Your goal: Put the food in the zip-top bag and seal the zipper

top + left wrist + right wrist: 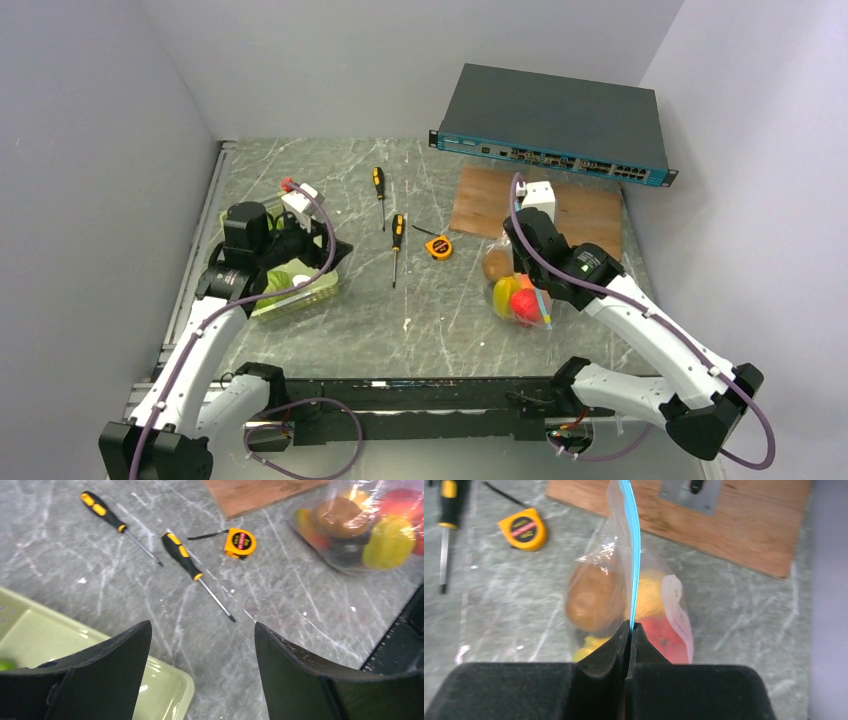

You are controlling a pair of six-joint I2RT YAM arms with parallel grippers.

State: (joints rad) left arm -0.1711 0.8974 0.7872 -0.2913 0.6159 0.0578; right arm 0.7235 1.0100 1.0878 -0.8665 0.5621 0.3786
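While pinched at its teal zipper point(634, 555), crinkly clear bag point(613, 535), glossy fruits point(593, 597)

Robotics laboratory test cell. A grey marbled tabletop point(440, 335) is boxed in on three sides by plain pale walls point(90, 150), with a left arm point(205, 345) and a right arm point(650, 332), both trailing purple cables point(329, 245), bolted at its near edge. A rack-mount network switch point(555, 120), two black-and-yellow screwdrivers point(380, 192), a tape measure point(438, 247) and a wooden board point(480, 200) sit on the bench.
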